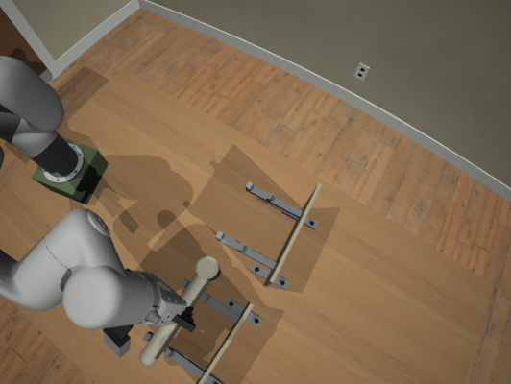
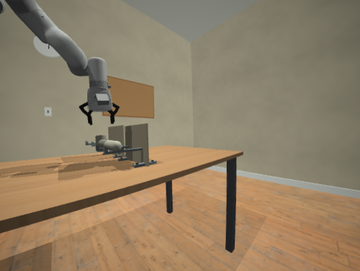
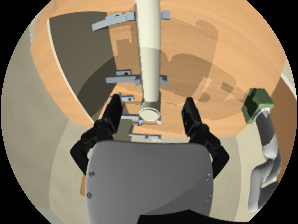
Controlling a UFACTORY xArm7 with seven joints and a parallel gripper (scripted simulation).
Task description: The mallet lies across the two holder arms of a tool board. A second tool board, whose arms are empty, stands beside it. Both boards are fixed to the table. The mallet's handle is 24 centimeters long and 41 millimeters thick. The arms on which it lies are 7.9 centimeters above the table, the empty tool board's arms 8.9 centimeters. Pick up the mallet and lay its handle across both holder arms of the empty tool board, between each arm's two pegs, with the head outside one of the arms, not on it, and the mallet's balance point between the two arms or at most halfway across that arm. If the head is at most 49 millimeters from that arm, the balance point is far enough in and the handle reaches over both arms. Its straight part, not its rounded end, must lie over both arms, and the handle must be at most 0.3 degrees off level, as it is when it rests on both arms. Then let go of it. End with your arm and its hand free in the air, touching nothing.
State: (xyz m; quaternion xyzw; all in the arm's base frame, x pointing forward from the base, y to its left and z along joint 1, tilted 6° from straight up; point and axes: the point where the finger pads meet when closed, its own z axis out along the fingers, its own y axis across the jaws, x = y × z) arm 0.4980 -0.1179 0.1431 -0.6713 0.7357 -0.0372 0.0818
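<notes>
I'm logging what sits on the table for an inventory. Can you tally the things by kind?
Mallets: 1, lying across its board's arms
Tool boards: 2, the one bearing the mallet and the empty one
Robot arm bases: 1
Total: 4
The open claw hangs above the mallet, holding nothing.
</notes>
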